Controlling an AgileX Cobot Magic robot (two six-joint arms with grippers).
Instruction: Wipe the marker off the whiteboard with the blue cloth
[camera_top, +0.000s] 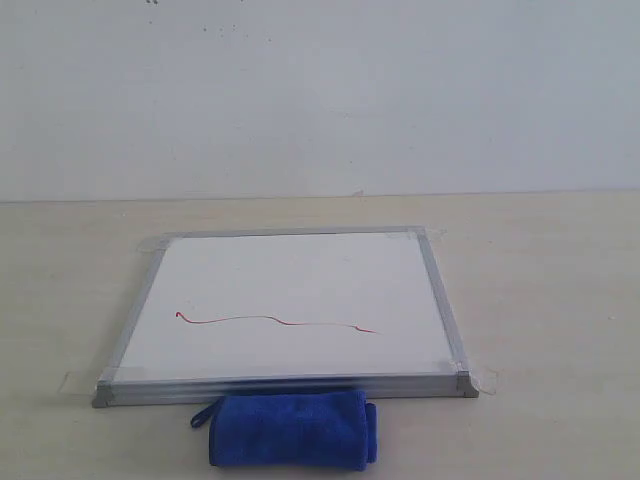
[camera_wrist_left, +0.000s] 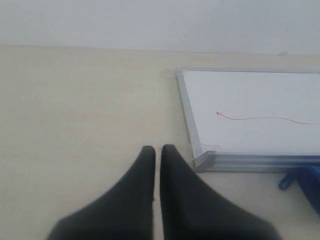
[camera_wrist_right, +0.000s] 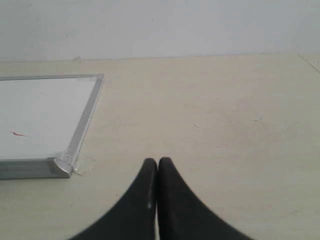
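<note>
On the counter (camera_top: 560, 300) the whiteboard (camera_top: 300, 270) lies flat, taped at corners, marker (camera_top: 275, 321) across its near half. blue cloth (camera_top: 290, 428) is rolled up against the near frame edge. left gripper (camera_wrist_left: 156, 150) and right gripper (camera_wrist_right: 158, 161) are both closed and empty, one off each side of the board. Risks: a shallow pinch drops the fluffy roll, the cloth snags on the raised frame, hard wiping lifts the tape

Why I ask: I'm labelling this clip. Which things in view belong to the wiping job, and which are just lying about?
Job: whiteboard, red marker line, blue cloth.
Just there: table, wall, clear tape at the board's corner.
</note>
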